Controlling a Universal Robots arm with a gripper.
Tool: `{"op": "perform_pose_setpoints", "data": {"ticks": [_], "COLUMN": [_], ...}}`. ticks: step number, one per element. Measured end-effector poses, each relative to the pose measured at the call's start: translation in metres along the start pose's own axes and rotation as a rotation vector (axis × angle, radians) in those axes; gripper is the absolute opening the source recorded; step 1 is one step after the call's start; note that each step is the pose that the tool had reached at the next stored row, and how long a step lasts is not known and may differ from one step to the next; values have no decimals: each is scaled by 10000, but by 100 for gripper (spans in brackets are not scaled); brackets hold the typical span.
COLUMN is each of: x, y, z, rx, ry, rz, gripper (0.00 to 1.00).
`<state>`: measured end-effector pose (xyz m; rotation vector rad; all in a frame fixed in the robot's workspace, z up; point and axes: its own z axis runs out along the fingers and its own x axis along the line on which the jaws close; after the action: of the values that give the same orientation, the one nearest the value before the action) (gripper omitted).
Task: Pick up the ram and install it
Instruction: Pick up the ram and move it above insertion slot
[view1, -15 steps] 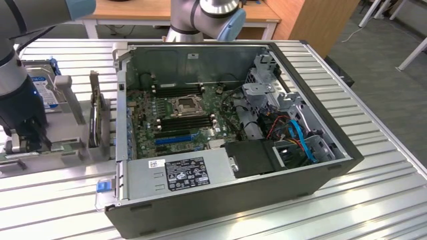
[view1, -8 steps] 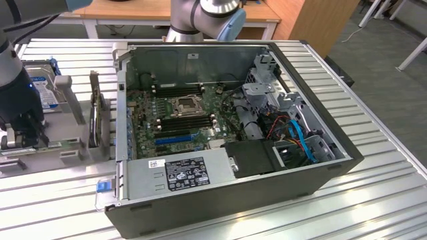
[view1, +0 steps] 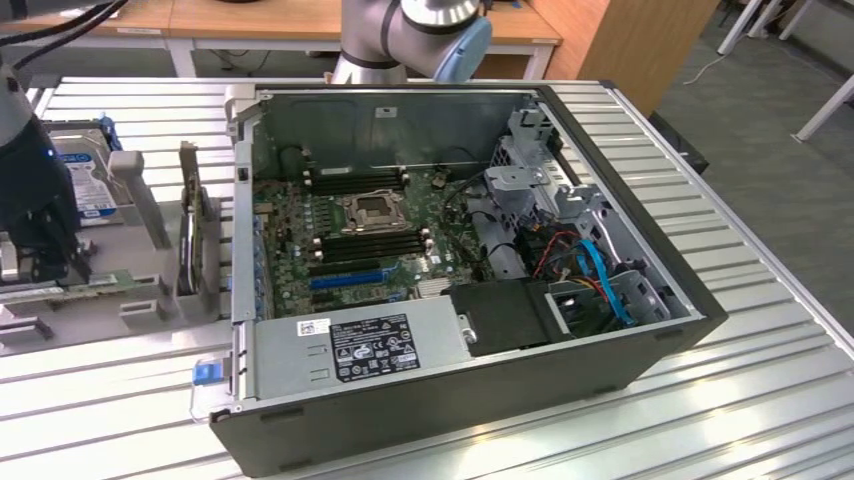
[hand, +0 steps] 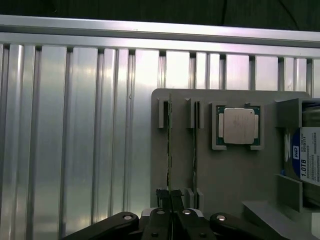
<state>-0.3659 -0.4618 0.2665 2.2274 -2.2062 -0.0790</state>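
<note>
1. Now the claw (hand: 170, 194) is down at the gray holder (hand: 235, 175); its two fingers are pinched tight on the thin upper edge of the ram (hand: 170, 145), near one end of it.
2. The ram stands on its long edge in a narrow slot of the holder; gray posts hold it at both ends.
3. A second green stick (hand: 195, 150) stands on edge in the next slot, just beside the ram; the two do not touch.
4. A square pocket in the holder has the silver chip (hand: 239, 125) lying flat in it, near the second stick.
5. Past the chip, a hard drive (hand: 306, 160) with a blue and white label sits between gray walls at the edge of the holder.
6. In the exterior view the holder lies on the ribbed metal table (view1: 747, 400), at the exterior view's left; a tall card (view1: 198, 235) stands upright in it, on the side nearest the computer case (view1: 467, 410).
7. The big black computer case lies on its side with its cover off, just beside the holder.
8. Inside the case a green board (view1: 296, 215) lies flat on the bottom; a silver socket (view1: 370, 210) sits in the middle of the board; long black memory slots (view1: 360, 180) run along both sides of the socket.
9. A gray power box (view1: 360, 345) with a white label sits in the near part of the case; blue cables (view1: 607, 285) curl in the corner at the exterior view's right.
</note>
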Motion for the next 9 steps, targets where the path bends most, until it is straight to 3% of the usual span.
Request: {"op": "perform_pose_setpoints", "data": {"ticks": [9], "x": [-5], "y": [7], "z": [-176], "rx": [1], "ry": [0], "rz": [0], "gripper": [11]}}
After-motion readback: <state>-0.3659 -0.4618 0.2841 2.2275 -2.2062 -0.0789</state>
